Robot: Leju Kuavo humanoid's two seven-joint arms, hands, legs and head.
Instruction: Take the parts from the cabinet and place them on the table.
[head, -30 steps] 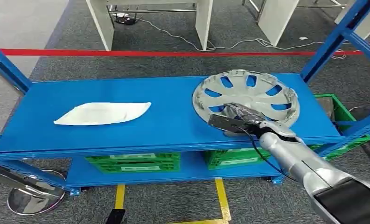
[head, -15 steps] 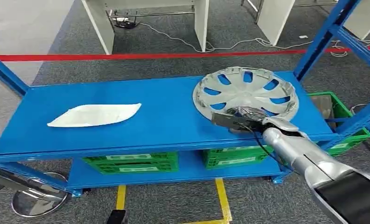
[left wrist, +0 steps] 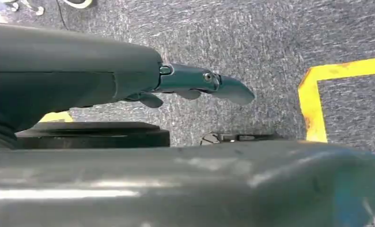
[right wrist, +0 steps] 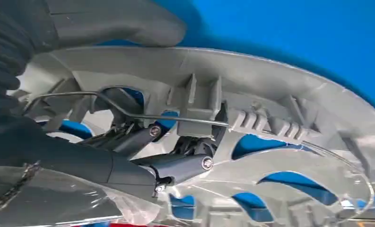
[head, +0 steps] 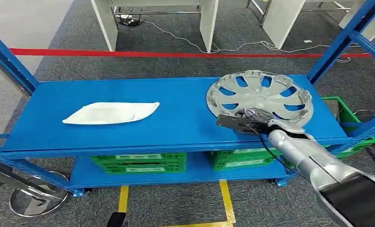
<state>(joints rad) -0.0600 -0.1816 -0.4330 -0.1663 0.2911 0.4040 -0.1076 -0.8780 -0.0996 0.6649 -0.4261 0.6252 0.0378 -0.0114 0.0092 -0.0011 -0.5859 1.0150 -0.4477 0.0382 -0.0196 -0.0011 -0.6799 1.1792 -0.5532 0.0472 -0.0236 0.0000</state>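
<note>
Right hand: right hand (head: 251, 119) grips the near rim of the hubcap (head: 261, 97), thumb over the outer edge and dark fingers (right wrist: 176, 165) hooked inside past the wire ring
Hubcap: on the right end of the top blue shelf (head: 128, 135), near edge caught in the hand; over the last second the hand has shifted a little left against it, so the grasp looks still in adjustment
What changed: the whole picture has slid a touch rightward and back, which reads as the camera moving, not the parts
White part: white part (head: 110, 113) lies flat on the left of the shelf, well apart, untouched
Left hand: left hand (left wrist: 195, 85) hangs over the grey floor, fingers held apart, holding nothing
Meaning: grip appears not yet ready, lift-off not yet begun, both parts still to reach the table
</note>
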